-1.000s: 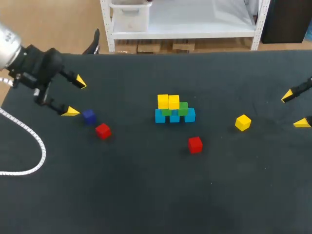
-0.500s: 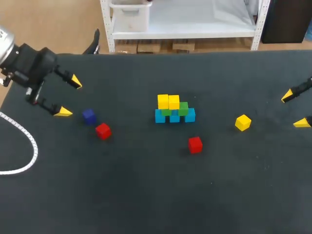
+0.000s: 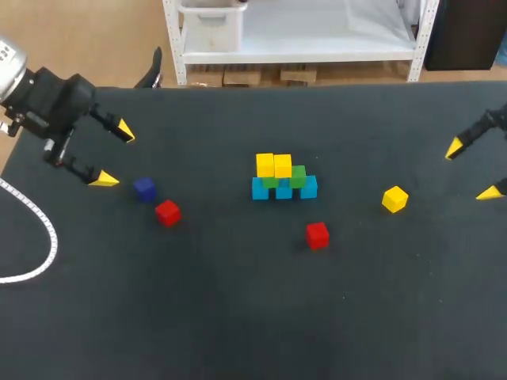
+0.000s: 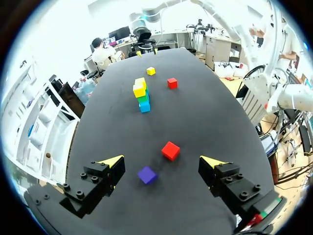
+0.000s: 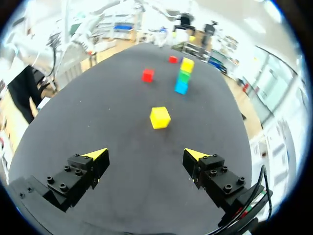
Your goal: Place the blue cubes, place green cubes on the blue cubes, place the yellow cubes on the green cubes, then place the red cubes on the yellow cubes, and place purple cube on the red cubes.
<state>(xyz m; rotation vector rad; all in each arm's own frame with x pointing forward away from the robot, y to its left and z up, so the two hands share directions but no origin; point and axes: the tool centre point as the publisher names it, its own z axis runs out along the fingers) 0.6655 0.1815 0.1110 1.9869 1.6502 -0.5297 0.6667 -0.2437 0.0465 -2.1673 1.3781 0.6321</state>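
Observation:
Mid-table stands a stack [image 3: 283,178]: three blue cubes in a row, green cubes [image 3: 298,176] on them, two yellow cubes [image 3: 274,165] on top. A loose yellow cube [image 3: 394,199] lies to its right and a red cube [image 3: 317,235] in front of it. Another red cube [image 3: 167,212] and the purple cube [image 3: 143,188] lie at the left. My left gripper [image 3: 114,156] hangs open just left of the purple cube [image 4: 147,175], with the red cube [image 4: 170,151] ahead. My right gripper [image 3: 472,170] is open at the right edge, the yellow cube [image 5: 160,117] ahead of it.
A white cable [image 3: 47,237] loops over the table's left edge. Dark tabletop [image 3: 253,317] stretches bare in front of the cubes. In the right wrist view the stack [image 5: 183,76] and a red cube [image 5: 147,75] lie beyond the yellow cube.
My left gripper has drawn back a little to the left, away from the purple cube. My right gripper has shifted slightly toward the table's far side. No cube has moved.

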